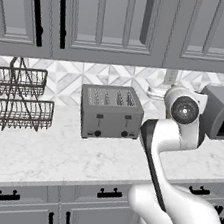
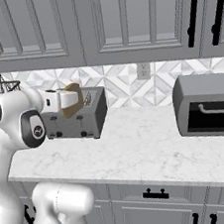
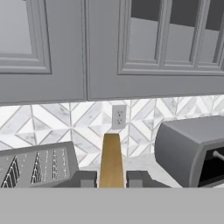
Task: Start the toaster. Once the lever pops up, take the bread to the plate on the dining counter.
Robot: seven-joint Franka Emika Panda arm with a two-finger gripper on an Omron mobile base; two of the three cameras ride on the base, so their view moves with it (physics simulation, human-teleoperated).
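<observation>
While the pincer (image 3: 111,179) clamps the bread (image 3: 110,159), it hangs beside the toaster (image 2: 77,119).

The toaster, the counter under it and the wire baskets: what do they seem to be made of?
The toaster looks like brushed grey metal with a dull sheen; its levers and knobs look like black plastic, though that is uncertain. The counter looks like polished white marble, going by its faint grey veins. The wire baskets look like thin dark metal wire, an open mesh that you can see through.
</observation>
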